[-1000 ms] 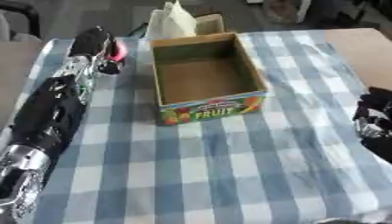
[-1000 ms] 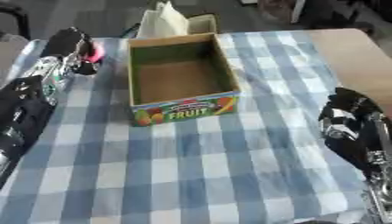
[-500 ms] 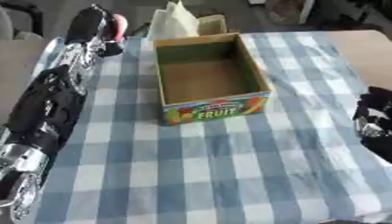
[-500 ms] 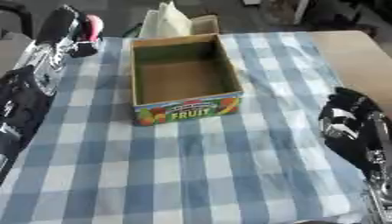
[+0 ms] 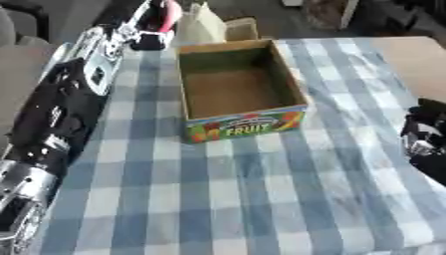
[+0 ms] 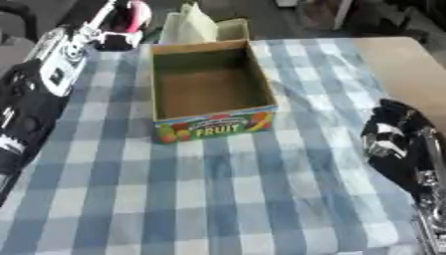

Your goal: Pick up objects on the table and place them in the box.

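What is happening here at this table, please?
A humanoid robot is clearing a table into a cardboard fruit box, which looks empty inside. Its left hand is stretched to the far left corner of the checked tablecloth, fingers curled round a pink object that I cannot identify. The hand is beside the box, not over it. Its right hand rests idle at the right edge, holding nothing.

One cardboard box (image 5: pixel 240 94), centre frame — one pink object (image 5: pixel 168 10), upper left — two robot hands: left hand (image 5: pixel 148 25), right hand (image 6: pixel 392 139).
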